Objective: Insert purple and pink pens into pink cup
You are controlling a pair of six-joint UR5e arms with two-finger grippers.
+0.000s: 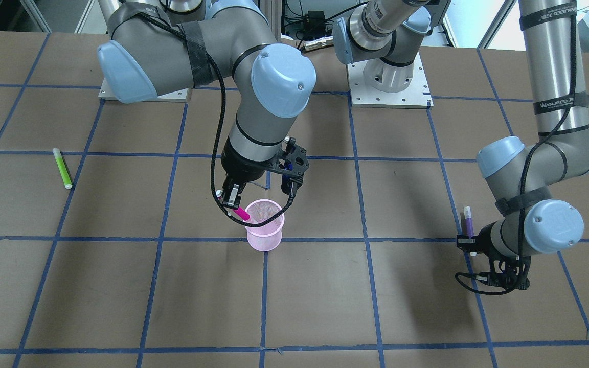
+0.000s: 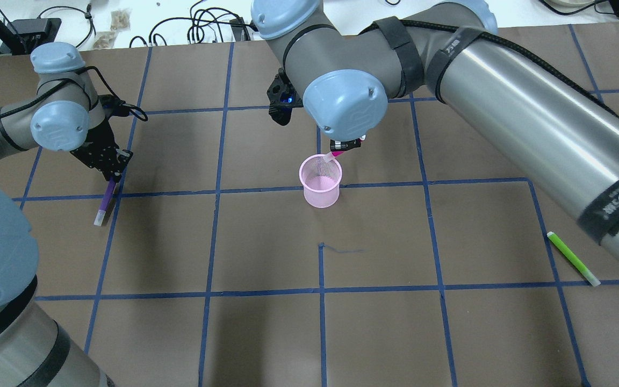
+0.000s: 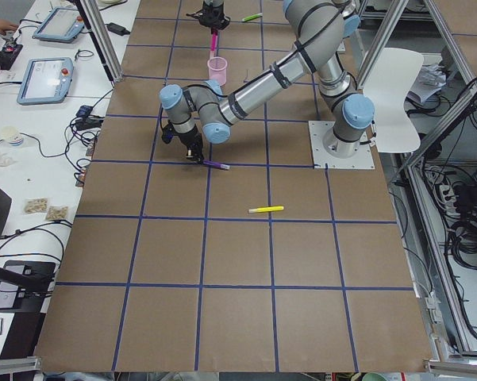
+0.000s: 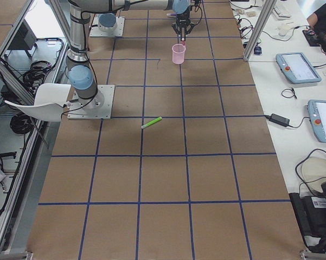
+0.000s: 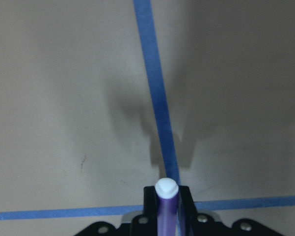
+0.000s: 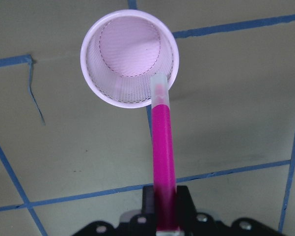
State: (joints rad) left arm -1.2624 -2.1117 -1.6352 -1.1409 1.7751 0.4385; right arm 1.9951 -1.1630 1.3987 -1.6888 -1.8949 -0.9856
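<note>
the right gripper (image 1: 233, 201) is clamped on the pink pen (image 6: 163, 147) and holds it tilted over the cup (image 1: 264, 240), which stands mid-table, about halfway between the two ends; in the wrist view the pen's tip sits on the cup's rim rather than over the middle of the opening, so the likeliest slip is a release from here: the tip could catch the rim and the pen fall outside, or it could push the light mesh cup over or aside; lowering at this tilt carries the same risk; the left gripper (image 2: 112, 172) is closed on one end of the purple pen (image 2: 104, 201), out toward the table's left end, well apart from the cup, and i cannot tell whether the pen is clear of the table; held by its end it may swing in the grip, and if it heads for the cup while the right arm hangs there the arms could meet; count: one cup, four pens, namely one pink, one purple, one green pen (image 2: 573, 258) toward the right end, one yellow pen (image 3: 266, 209) toward the left end
</note>
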